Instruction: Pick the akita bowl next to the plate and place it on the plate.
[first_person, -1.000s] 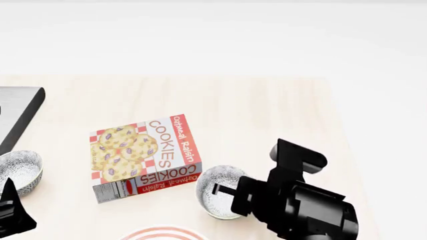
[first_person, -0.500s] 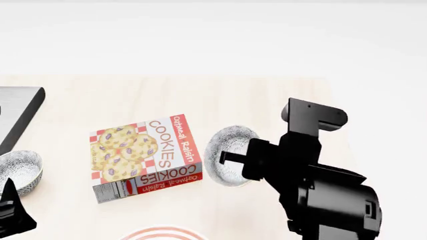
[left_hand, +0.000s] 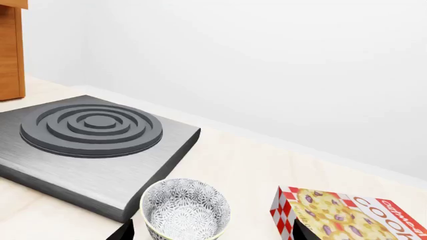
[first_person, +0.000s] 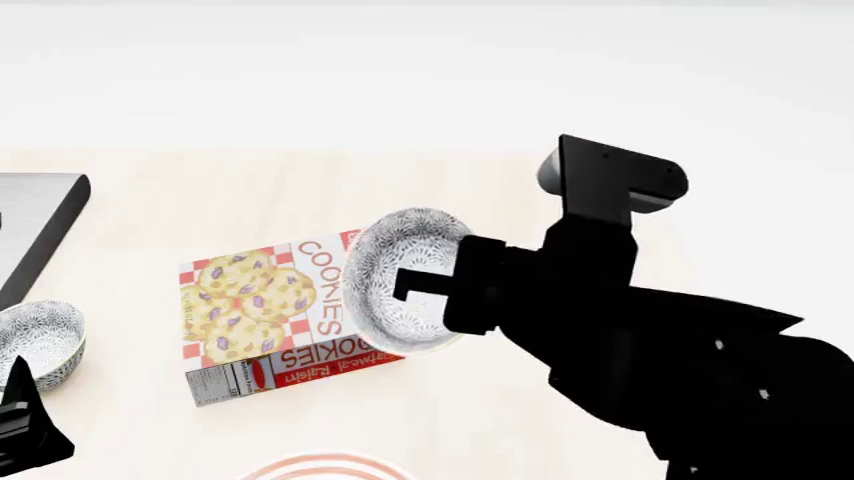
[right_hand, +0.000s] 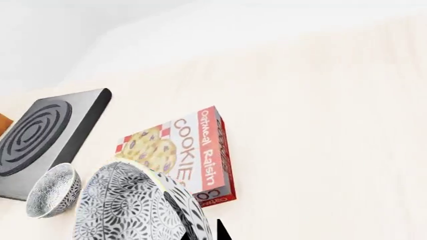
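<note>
The akita bowl (first_person: 400, 278), grey-and-white speckled, hangs tilted in the air over the edge of the cookie box. My right gripper (first_person: 430, 288) is shut on its rim. In the right wrist view the bowl (right_hand: 127, 205) fills the near corner, with one dark fingertip (right_hand: 221, 232) beside its rim. Only the top arc of the plate (first_person: 327, 467), with red-pink rings, shows at the head view's bottom edge. My left gripper (first_person: 24, 420) rests low at the left, open (left_hand: 212, 232), with nothing gripped.
A second speckled bowl (first_person: 38, 342) (left_hand: 185, 210) stands on the table at the far left, just ahead of the left fingers. An oatmeal raisin cookie box (first_person: 274, 320) (right_hand: 187, 150) lies flat mid-table. A dark stove burner block (left_hand: 87, 135) (first_person: 34, 225) sits at the left.
The right gripper has lifted the bowl off the table and carried it up and leftward over the cookie box, tilting it. The left arm has stayed still.
</note>
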